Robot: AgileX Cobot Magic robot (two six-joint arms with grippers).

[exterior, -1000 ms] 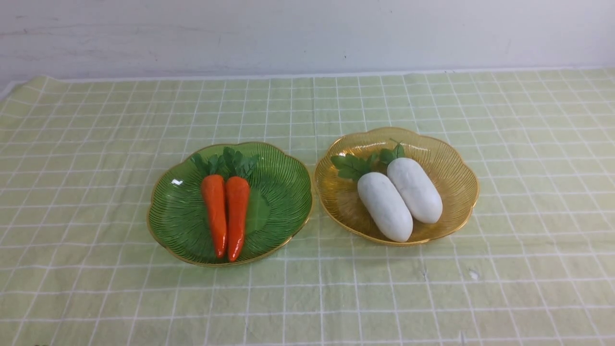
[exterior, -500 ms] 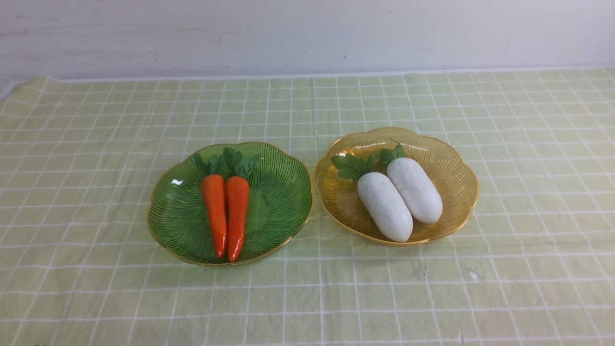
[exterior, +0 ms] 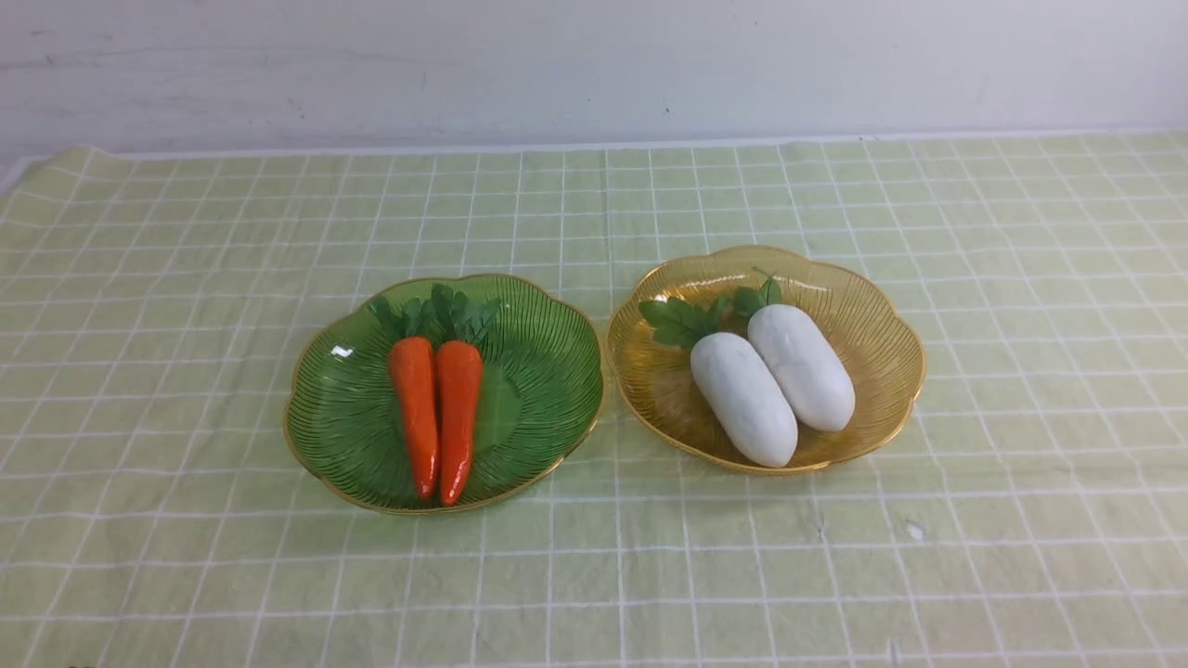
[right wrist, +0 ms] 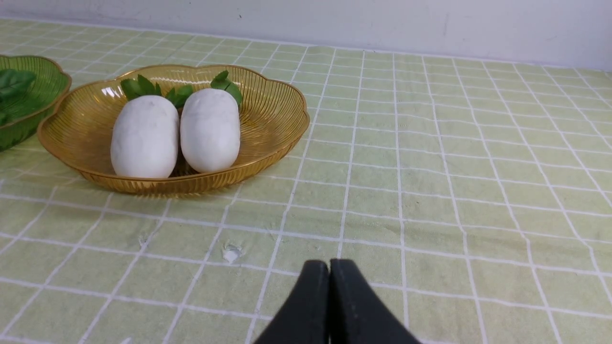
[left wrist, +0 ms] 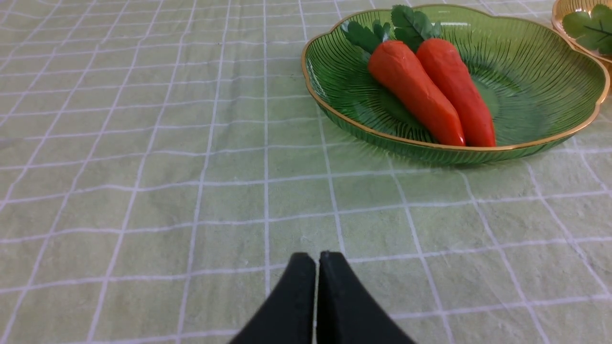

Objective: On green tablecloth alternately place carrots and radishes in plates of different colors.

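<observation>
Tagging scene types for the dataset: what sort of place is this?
Likely a staged lab tabletop, not a kitchen: a gridded green tablecloth against a bare white wall, with toy carrots and radishes sorted into two plastic plates.

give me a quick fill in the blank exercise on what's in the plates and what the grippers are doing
1. Both carrots lie in the ____ plate.
2. The amber plate holds ____ radishes.
3. The left gripper and right gripper are both ____ and hold nothing.
4. The carrots' leafy tops point ____ the wall.

Missing words: green; two; shut; toward
</observation>
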